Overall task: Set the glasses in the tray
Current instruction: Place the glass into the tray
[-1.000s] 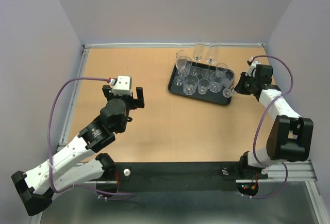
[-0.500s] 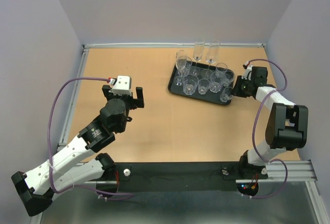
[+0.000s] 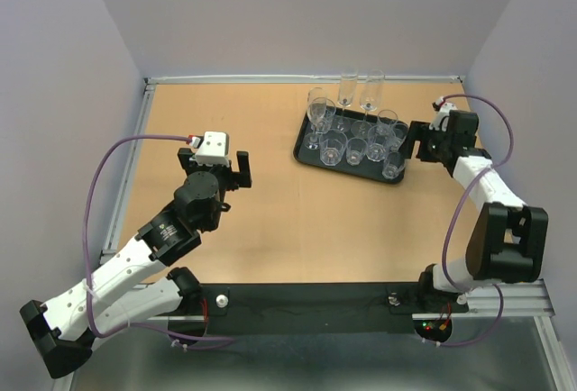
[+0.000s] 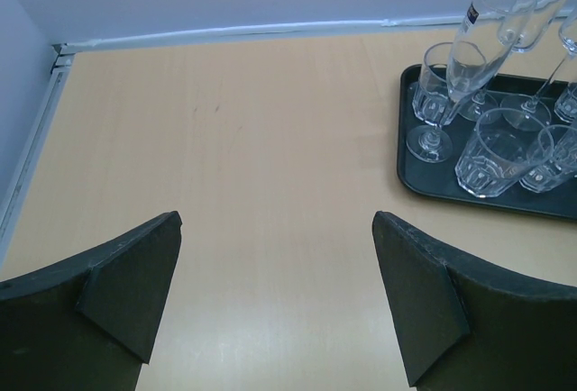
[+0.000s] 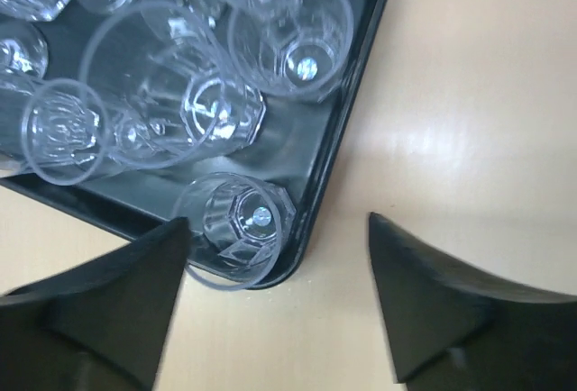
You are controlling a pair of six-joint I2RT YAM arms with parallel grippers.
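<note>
We are seeing clear, faceted drinking glasses (image 3: 334,150) glinting against a flat black rectangular tray (image 3: 304,152), a plain tan wooden tabletop (image 3: 252,112), a purple cable (image 3: 149,138), and pale lilac walls (image 3: 54,94).

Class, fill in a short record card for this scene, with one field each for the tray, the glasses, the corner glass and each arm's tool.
tray: black, rounded corners, on the far right part of the table
glasses: clear tumblers and stemmed ones, upright, all seemingly inside the tray
corner glass: small tumbler in the tray's near right corner
right tool: open, jaws spread over that corner, gripping nothing
left tool: open, empty, over bare table left of the tray
</note>
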